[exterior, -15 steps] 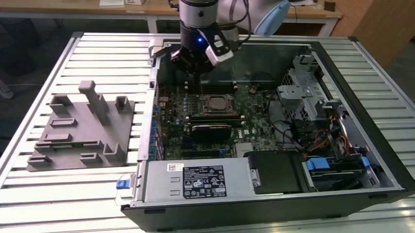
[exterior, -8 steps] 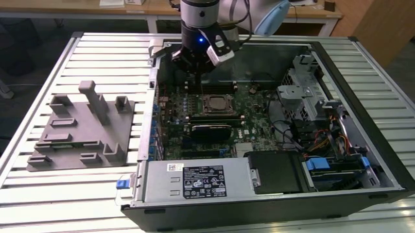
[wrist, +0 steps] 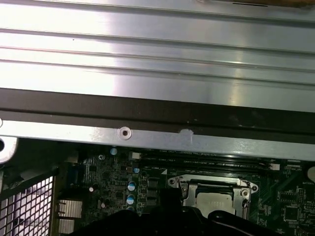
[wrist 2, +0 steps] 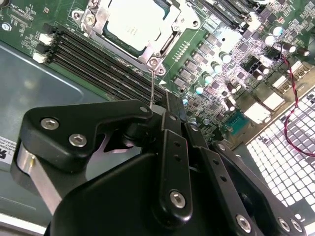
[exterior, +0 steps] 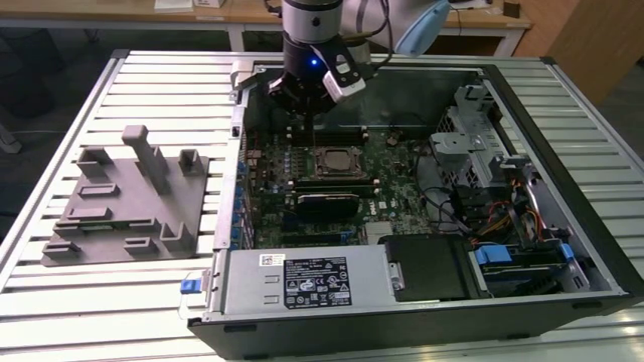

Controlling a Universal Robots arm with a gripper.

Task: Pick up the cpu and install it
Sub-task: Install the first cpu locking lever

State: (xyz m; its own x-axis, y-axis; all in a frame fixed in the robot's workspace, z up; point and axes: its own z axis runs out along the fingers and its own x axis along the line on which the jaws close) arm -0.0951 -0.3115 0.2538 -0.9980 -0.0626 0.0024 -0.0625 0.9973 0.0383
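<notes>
CPU (wrist 2: 132,22) sits seated in its socket on the motherboard (exterior: 393,188), its pale silver top framed by the metal retention bracket (wrist 2: 98,19); it appears in both wrist views, and in the first wrist view its top (wrist: 212,199) shows just beyond the dark claw body. The open computer case (exterior: 563,173) lies on the slatted tabletop (exterior: 151,83), nearer the tabletop's edge on the exterior view's right. The claw (exterior: 302,102) hangs above the board beside the case's far wall, clear of the chip, with a thin metal rod at its fingertips; its black linkage (wrist 2: 167,172) looms in the second wrist view with the socket beyond it. Its fingers are pressed together. The grey plastic fixture (exterior: 126,200) with upright posts stands on the tabletop toward the exterior view's left, well apart from the case.
</notes>
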